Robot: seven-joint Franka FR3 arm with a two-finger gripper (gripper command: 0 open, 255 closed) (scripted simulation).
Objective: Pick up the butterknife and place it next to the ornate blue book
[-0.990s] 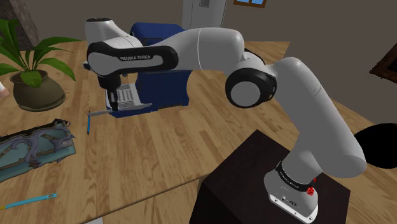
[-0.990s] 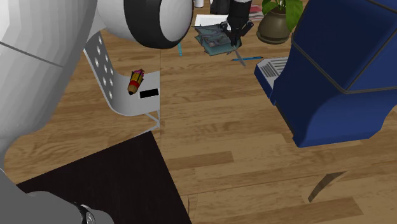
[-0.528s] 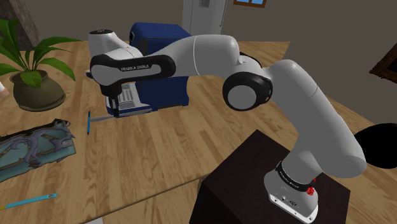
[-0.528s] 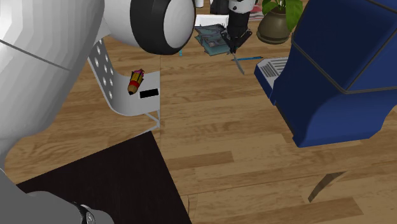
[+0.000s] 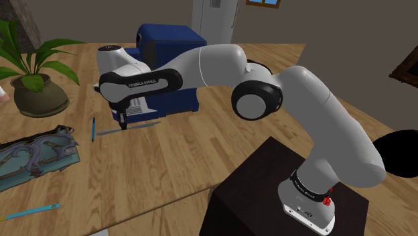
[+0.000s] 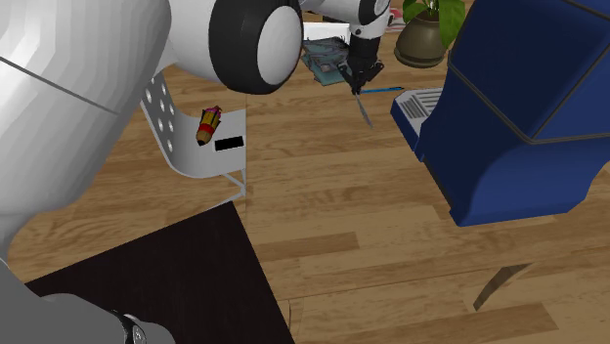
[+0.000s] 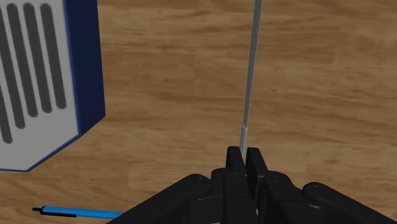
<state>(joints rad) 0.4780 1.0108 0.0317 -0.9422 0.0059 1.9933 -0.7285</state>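
Note:
The butterknife (image 5: 134, 127) is a thin silver blade just over the wooden table. My black gripper (image 5: 123, 123) is shut on one end of it. In the wrist view the fingers (image 7: 236, 162) clasp that end, and the knife (image 7: 252, 70) runs straight away from my gripper (image 7: 245, 159). In the second exterior view the knife (image 6: 365, 109) sticks out below the gripper (image 6: 359, 86). The ornate blue book (image 5: 35, 157) lies flat toward the shoulder view's left edge, a short way from the gripper. The same book (image 6: 324, 61) sits just behind the hand. I cannot tell whether the knife touches the wood.
A big blue machine (image 5: 167, 64) with a white slotted front (image 7: 35, 83) stands right beside the gripper. A blue pen (image 5: 93, 129) lies between knife and book. A potted plant (image 5: 32, 90) stands behind the book, and a second blue pen (image 5: 30, 212) lies near the table's front edge.
The hand has come down with the knife and is still shut on its end. The knife now lies at a different angle, away from the blue pen.

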